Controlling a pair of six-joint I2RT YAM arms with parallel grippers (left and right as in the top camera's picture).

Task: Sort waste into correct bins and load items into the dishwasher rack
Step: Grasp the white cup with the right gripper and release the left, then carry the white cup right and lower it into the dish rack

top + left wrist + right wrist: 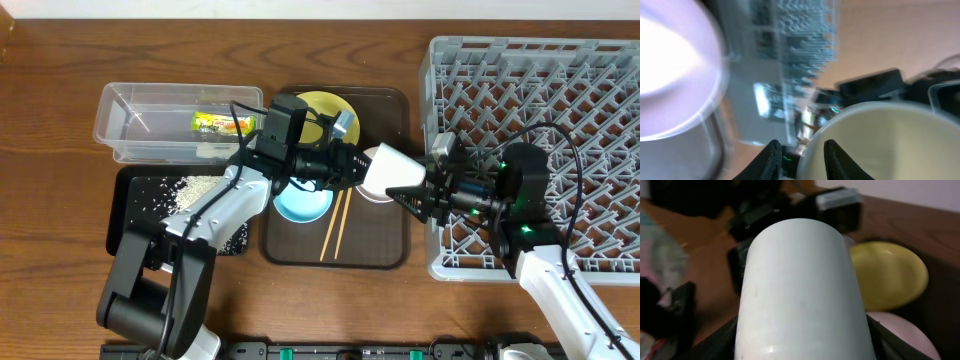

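My right gripper clasps the pale-green cup lying lengthwise within it; my left gripper, slightly parted, straddles the rim.

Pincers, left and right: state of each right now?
Left pincer: open, fingers astride the rim of the pale-green cup.
Right pincer: closed on the pale-green cup.

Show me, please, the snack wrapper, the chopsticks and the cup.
snack wrapper [222, 123], overhead view, middle of the packet.
chopsticks [333, 228], overhead view, mid-length of one stick.
cup [388, 172], overhead view, middle of its side.
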